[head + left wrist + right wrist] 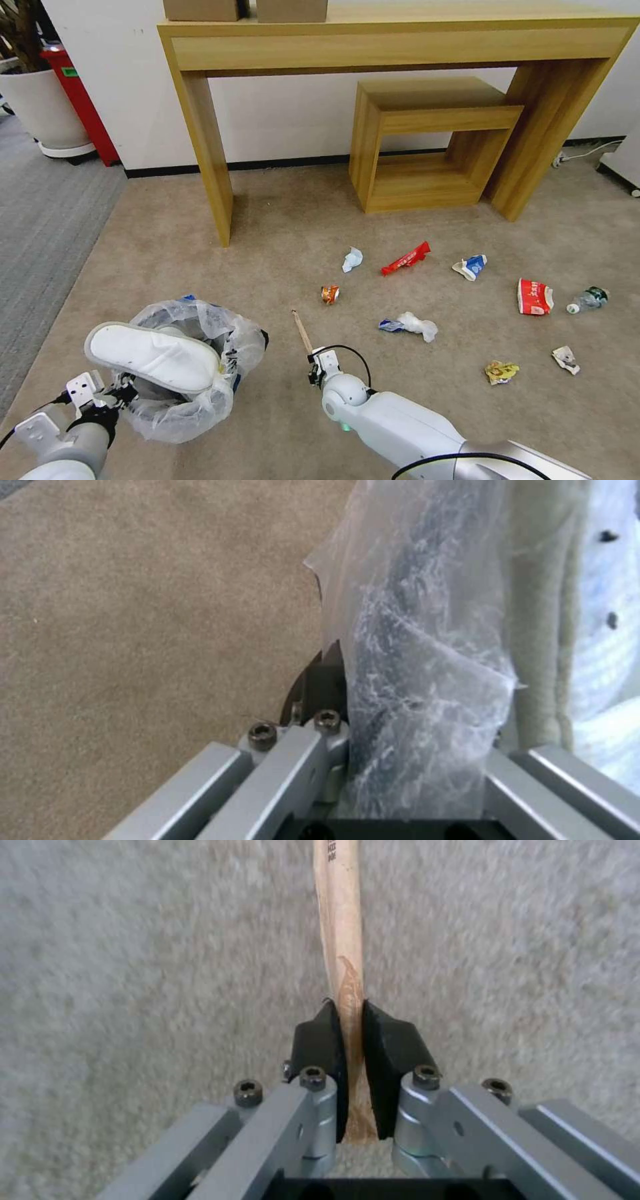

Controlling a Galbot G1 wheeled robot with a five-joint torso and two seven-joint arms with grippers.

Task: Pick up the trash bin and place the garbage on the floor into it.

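**Stick pinched near its end; bin hanging by its rim**

I had the right gripper (351, 1030) closed on the wooden stick (340, 915), the two black pads squeezing it close to one end, with nearly the whole length reaching out ahead of the jaws over the floor (133, 965). That long overhang worried me: any quick swing toward the bin could have levered the stick round between the pads or let it slide out.

The left gripper (110, 393) was clamped on the rim of the trash bin (200, 373), with the liner bag (413, 680) bunched between the jaws. One white slipper (153, 357) lay across the bin's mouth just beyond those jaws, covering much of the opening. I judged the stick could strike the slipper and bounce off instead of dropping in, or the slipper could tip out if the bin tilted. With slick plastic in the grip, the rim might also have crept loose.

Well beyond the right jaws, a red wrapper (405, 259), a white tissue (417, 325) and a clear bottle (588, 299) lay uncollected.
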